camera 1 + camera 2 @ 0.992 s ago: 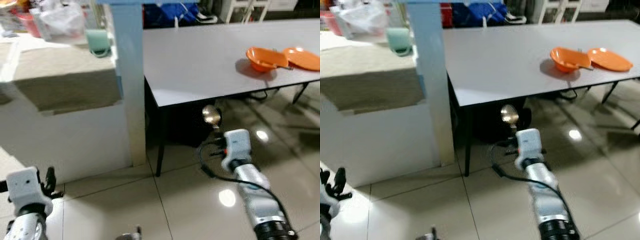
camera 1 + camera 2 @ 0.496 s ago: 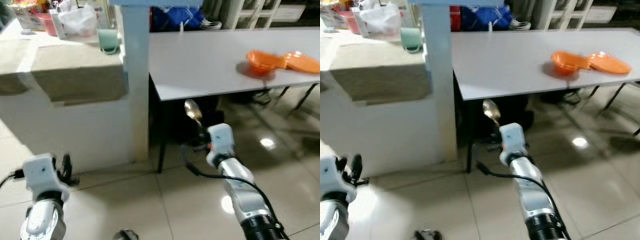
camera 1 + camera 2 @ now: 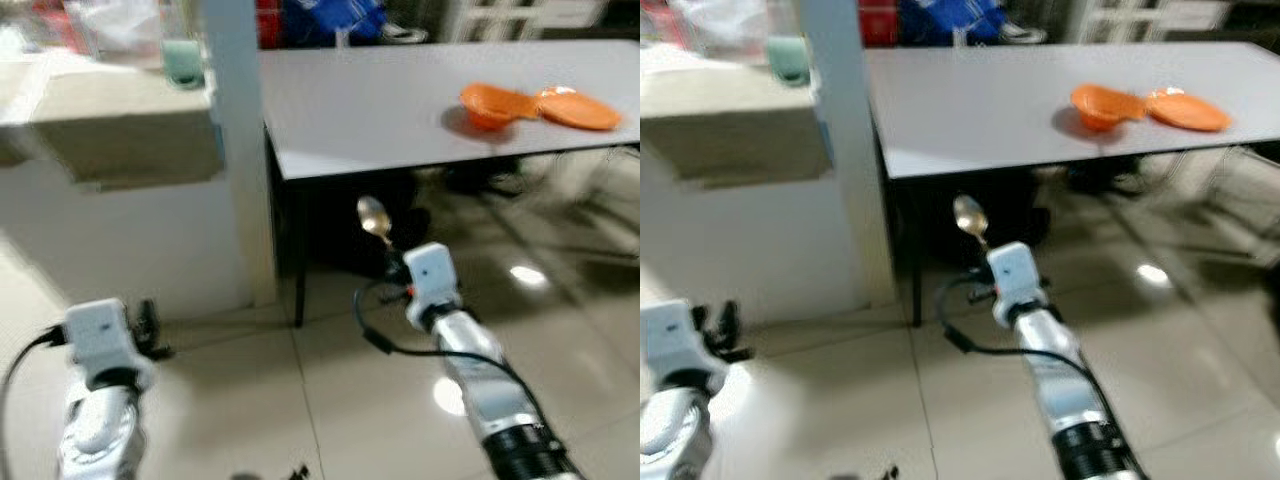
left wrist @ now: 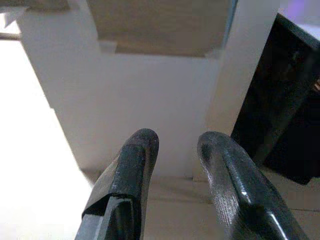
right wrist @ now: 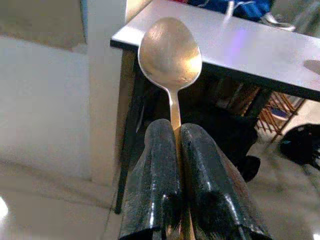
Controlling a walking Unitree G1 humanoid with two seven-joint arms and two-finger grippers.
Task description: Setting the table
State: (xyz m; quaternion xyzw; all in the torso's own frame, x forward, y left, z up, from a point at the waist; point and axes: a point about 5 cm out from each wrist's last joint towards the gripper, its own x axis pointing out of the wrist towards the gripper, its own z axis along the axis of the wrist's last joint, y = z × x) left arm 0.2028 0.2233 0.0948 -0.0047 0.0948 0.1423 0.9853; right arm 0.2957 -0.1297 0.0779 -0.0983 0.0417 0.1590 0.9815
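White tiles cover the floor [image 3: 330, 400], and they shine under the lights. On the left, the left hand [image 4: 177, 150] is held high over the floor, near a white counter [image 3: 120, 220]. Its two black fingers [image 4: 132, 175] stand a little apart with nothing between them. A pale green cup [image 3: 183, 62] sits on top of the counter, next to a tall white post [image 3: 235, 150]. A clear plastic bag [image 3: 120, 20] lies behind the cup, but it is too blurry to tell what is in it. In the middle, the right hand [image 5: 177, 145] is held up in front of the robot, about as high as the tabletop [image 3: 400, 100] and close to its near corner. Its two fingers [image 5: 160, 175] are pressed tight on the thin handle of a metal spoon [image 5: 170, 55]. The spoon points forward with its round bowl at the far end, in front of the dark space under the tabletop. A black cable [image 3: 375, 340] loops beside the silver arm. The tabletop is grey and has thin black legs. On the right, far from the spoon, an orange bowl [image 3: 490, 105] and an orange plate [image 3: 580, 108] sit on the tabletop, touching each other. Something blue [image 3: 330, 20] lies behind the tabletop.
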